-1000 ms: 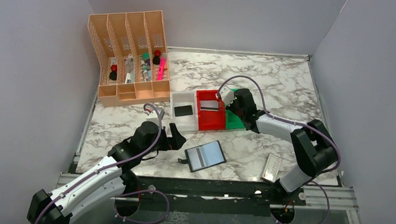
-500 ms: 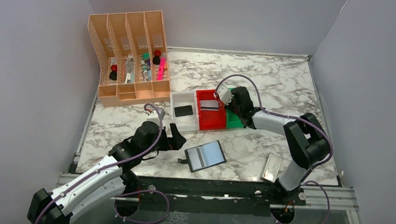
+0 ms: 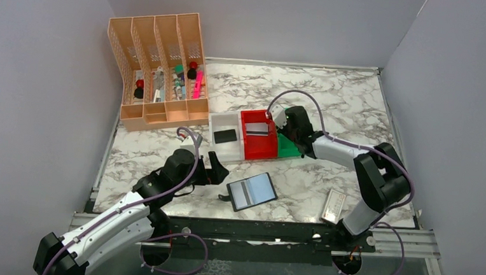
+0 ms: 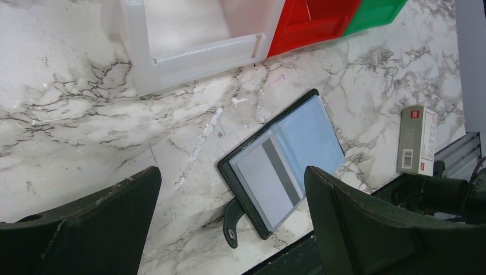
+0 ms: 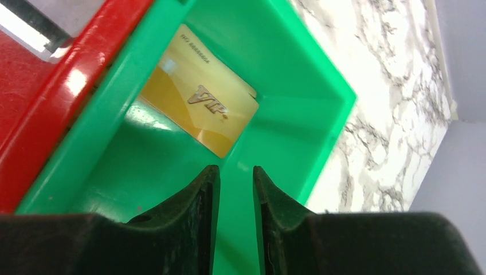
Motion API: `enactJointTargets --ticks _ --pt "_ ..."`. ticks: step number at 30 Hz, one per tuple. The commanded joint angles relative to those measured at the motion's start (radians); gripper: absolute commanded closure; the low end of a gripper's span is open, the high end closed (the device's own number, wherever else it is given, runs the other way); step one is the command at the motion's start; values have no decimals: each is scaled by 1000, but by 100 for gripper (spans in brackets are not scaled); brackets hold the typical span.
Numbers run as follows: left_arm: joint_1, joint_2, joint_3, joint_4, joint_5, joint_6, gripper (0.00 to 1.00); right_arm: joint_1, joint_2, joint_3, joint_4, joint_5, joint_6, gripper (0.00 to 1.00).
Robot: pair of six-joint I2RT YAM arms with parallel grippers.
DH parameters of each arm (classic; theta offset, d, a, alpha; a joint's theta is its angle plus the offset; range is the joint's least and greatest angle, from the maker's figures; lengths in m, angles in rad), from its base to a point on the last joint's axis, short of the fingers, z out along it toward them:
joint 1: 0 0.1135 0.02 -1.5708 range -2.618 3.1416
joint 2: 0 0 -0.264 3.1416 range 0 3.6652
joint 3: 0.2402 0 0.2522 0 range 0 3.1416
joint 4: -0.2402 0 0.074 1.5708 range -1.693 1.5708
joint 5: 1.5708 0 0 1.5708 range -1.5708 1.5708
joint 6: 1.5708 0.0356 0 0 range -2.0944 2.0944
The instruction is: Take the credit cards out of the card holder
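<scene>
The card holder (image 3: 252, 191) lies open on the marble near the front edge, its black tab at the lower left. In the left wrist view a grey credit card with a dark stripe (image 4: 269, 182) shows in the holder's (image 4: 312, 140) left pocket. My left gripper (image 3: 216, 168) hovers just left of the holder, open wide (image 4: 232, 170) and empty. My right gripper (image 3: 287, 130) hangs over the green tray (image 3: 289, 148); its jaws (image 5: 236, 169) stand a little apart with nothing between them. A gold credit card (image 5: 198, 112) lies in the green tray (image 5: 298, 120).
A white tray (image 3: 224, 150) holds a black card (image 3: 225, 136), and a red tray (image 3: 259, 151) beside it holds a grey card (image 3: 258, 129). A peach desk organizer (image 3: 158, 68) stands at the back left. A small whitish case (image 3: 334, 205) lies at the front right.
The right arm's elbow swung slightly left and back right while its gripper stayed over the green tray. The left arm and the card holder have not moved.
</scene>
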State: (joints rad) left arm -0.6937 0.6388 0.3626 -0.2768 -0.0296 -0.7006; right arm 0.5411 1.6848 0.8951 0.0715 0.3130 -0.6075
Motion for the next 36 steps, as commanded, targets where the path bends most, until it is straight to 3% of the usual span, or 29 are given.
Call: enactJointTargets --ticks 1,5,8,11,14,19,25,36 --pt "5 -17 -16 46 55 -24 1 -4 -98 76 -75 61 148 67" --pt "5 -12 -45 96 101 -60 1 -4 -215 161 -239 -5 501 65" --pt "5 -13 -61 108 121 -84 1 -4 -326 122 -313 -258 740 64" --pt "5 -30 -76 99 132 -99 2 -4 -435 -59 -158 -675 891 63" --pt "5 -57 -81 71 123 -104 3 10 -505 -243 -1 -853 1057 62" --pt "5 -99 -92 47 112 -125 6 138 -568 -391 57 -810 1131 59" --pt "5 -115 -108 71 130 -141 10 301 -502 -463 139 -754 1218 60" --pt "4 -98 -127 100 152 -151 11 457 -327 -383 84 -510 1230 61"
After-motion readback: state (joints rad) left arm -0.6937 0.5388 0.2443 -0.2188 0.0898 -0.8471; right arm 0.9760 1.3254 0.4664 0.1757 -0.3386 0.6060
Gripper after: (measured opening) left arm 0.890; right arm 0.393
